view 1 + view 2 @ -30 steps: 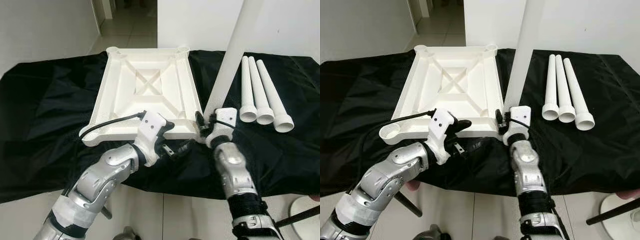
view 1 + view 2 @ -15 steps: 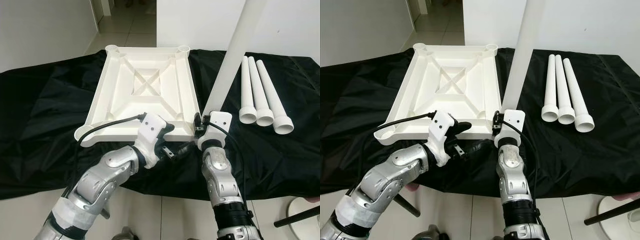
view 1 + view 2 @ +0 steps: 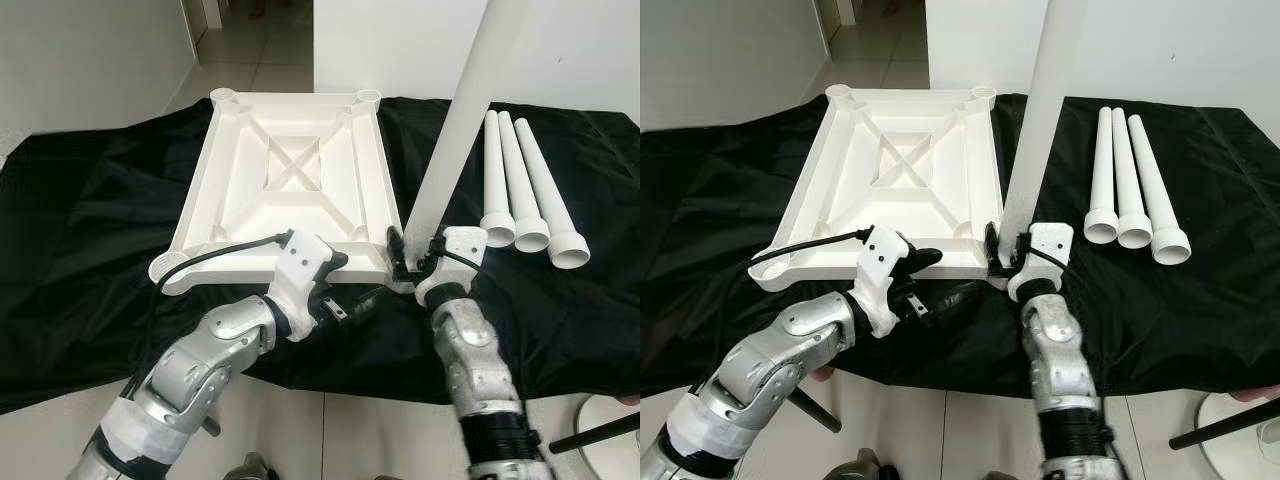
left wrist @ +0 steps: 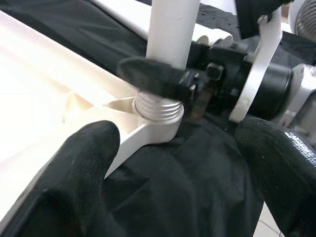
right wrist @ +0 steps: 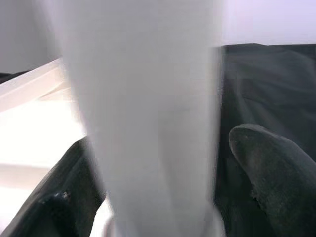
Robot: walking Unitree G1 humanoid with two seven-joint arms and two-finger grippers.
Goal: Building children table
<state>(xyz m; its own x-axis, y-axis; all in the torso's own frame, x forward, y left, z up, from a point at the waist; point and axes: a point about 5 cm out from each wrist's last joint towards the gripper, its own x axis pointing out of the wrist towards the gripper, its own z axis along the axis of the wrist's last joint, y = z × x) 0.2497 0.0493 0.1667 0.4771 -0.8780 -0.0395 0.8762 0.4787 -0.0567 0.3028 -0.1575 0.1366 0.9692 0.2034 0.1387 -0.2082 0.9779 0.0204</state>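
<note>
White plastic dominated the scene: an upturned child's tabletop (image 3: 290,180) lay ribbed side up on a black cloth (image 3: 90,230) spread over the work surface, a round socket at each corner. At the near right corner socket (image 4: 158,126), a long white table leg (image 3: 455,130) stood nearly upright, tilted slightly to the robot's right, its threaded lower end meeting the socket with several threads exposed in the left wrist view.

The right gripper (image 3: 405,262) was open around the base of that leg just above the threads, one black finger (image 5: 269,168) on each side of the tube. The left gripper (image 3: 350,300) hovered just beside the tabletop's near edge, its two fingers spread apart and holding nothing; one fingertip (image 4: 84,158) sat close against the white rim in the left wrist view, though contact could not be confirmed. A black cable (image 3: 215,252) looped from the left wrist across the tabletop's near left corner.

Three more white legs (image 3: 520,190) lay side by side on the cloth to the right, well apart from the tabletop, flared ends toward the robot. Pale floor tiles (image 3: 260,60) and a white wall (image 3: 90,60) showed beyond the cloth.
</note>
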